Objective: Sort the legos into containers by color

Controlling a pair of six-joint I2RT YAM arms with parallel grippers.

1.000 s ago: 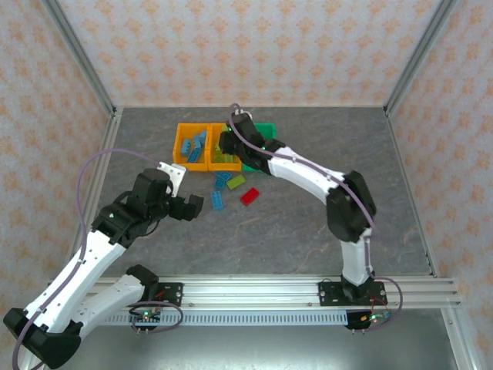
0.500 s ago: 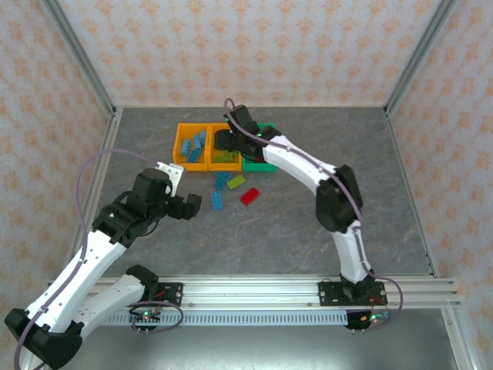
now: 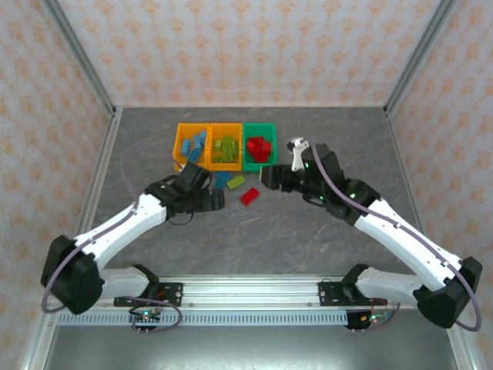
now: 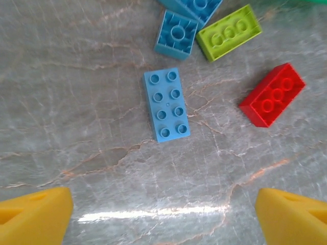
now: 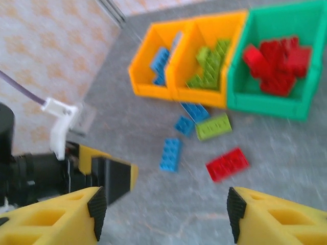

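- The left gripper [image 4: 163,217] hangs over the grey table [image 4: 76,71], its yellow fingers [image 4: 33,219] spread wide with nothing between them: released and empty
- Just ahead of it a long blue lego [image 4: 166,104] lies flat, studs up, apart from its neighbours
- Beyond it a small blue lego [image 4: 176,34] lies hollow side up against another blue piece [image 4: 196,6], with a lime lego [image 4: 230,31] just beside them and a red lego [image 4: 272,94] off to one side
- The right gripper [image 5: 163,209] is open and empty too, held back near the green bin [image 3: 259,126]
- The three bins stand in a touching row: the outer orange bin [image 3: 192,126] holds blue, the middle orange bin [image 3: 226,126] lime and the green one red, so only these few loose pieces seem left
- The step in hand looks like the left arm's pick of the long blue lego
- To do it well, bring the wrist forward until the brick sits midway between the fingers
- Turn slightly so the pads meet its long sides squarely, since it lies a little askew
- Descend straight and close at mid-length — low enough to grip the walls, not the studs
- Stay clear of the red lego, and keep the right arm back
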